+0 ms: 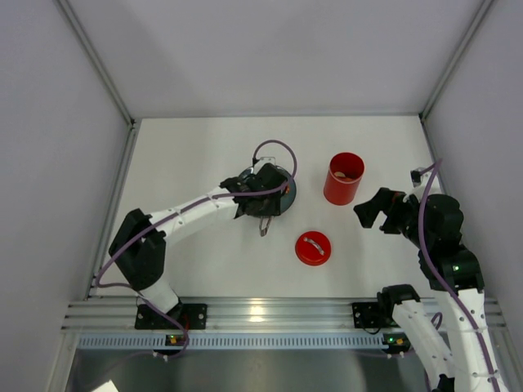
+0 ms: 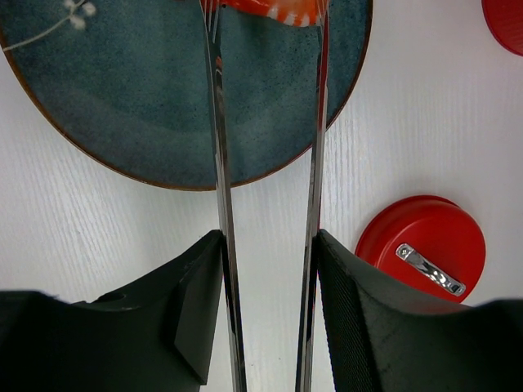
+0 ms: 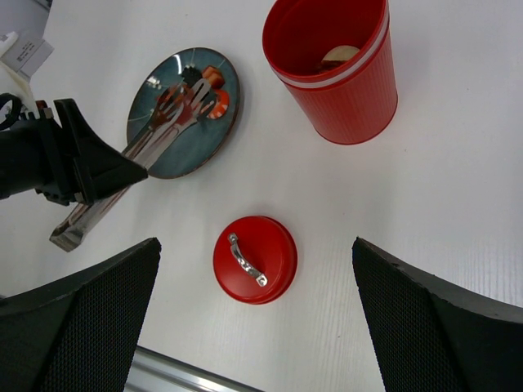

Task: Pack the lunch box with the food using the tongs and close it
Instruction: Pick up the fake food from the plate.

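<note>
My left gripper point(image 2: 268, 237) is shut on the tongs point(image 2: 219, 147), one black finger pressing each slim silver arm. The tong tips reach over the dark blue plate point(image 2: 147, 98) and flank an orange-red food piece point(image 2: 282, 10) at the frame's top edge. Whether they pinch it I cannot tell. The red lunch box point(image 1: 344, 178) stands open to the right of the plate, a beige disc point(image 3: 339, 55) inside it. Its red lid point(image 3: 254, 259) with a silver handle lies flat on the table. My right gripper point(image 3: 255, 245) hovers to the right of the lid, open wide and empty.
The plate point(image 3: 176, 114) carries orange pieces point(image 3: 214, 104) near its right rim. Grey walls enclose the white table on three sides. An aluminium rail point(image 1: 261, 314) runs along the near edge. The right arm point(image 1: 445, 237) stands at the table's right side.
</note>
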Robot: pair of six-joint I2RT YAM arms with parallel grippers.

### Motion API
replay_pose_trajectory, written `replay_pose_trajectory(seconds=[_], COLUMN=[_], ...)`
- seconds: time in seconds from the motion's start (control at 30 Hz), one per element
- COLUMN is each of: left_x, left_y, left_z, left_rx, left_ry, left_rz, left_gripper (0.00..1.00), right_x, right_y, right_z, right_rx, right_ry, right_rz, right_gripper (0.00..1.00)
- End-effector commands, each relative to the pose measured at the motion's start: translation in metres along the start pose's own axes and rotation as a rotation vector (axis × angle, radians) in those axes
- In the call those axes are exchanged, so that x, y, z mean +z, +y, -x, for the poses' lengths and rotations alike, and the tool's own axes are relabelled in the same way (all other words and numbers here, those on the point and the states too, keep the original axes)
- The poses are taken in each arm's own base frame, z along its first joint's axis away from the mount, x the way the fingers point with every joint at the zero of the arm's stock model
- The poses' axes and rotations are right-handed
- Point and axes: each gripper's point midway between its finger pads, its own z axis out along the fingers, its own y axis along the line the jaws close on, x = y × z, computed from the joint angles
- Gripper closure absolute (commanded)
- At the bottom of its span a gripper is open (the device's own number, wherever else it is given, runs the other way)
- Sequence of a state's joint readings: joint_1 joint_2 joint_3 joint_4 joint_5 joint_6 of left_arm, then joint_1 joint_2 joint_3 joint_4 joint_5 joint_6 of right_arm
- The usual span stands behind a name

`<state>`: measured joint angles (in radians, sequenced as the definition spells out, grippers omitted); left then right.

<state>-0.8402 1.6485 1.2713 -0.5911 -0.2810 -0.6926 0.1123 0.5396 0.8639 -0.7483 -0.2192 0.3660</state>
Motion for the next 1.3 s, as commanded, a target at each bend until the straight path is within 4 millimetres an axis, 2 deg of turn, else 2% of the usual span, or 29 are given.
replay_pose_trajectory(seconds=[0.0,0.13,0.27,0.7,1.0,1.27], left_x=[-0.002,-0.002,0.003,-0.002,-0.011,-0.032], left_y=[-0.013,-0.018,-0.017,-0.007,-0.008,-0.002], left_z=[0.019,0.025,0.018,-0.003,-0.017,-0.019], left_rx=[0.003,0.021,0.047,0.071,0.087,0.071], left_ry=[-0.041,-0.037,0.002,0.049,0.071,0.052], left_rz=[-0.021,-0.026,-0.012,-0.017,-0.036,-0.057], left_gripper=[0.47,0.47,0.48,0.49,0.5,0.49], right_x=[0.0,0.0,-0.001,0.0,-0.001,-0.002], right_y=[0.001,0.001,0.001,0.002,0.002,0.002], right_z=[0.011,0.01,0.01,0.009,0.007,0.008], right_rx=[-0.017,-0.016,-0.015,-0.01,-0.01,-0.012], right_ry=[-0.044,-0.04,-0.041,-0.042,-0.041,-0.041], right_rz=[0.002,0.004,0.005,0.01,0.015,0.015], right_gripper=[0.0,0.01,0.01,0.01,0.0,0.01])
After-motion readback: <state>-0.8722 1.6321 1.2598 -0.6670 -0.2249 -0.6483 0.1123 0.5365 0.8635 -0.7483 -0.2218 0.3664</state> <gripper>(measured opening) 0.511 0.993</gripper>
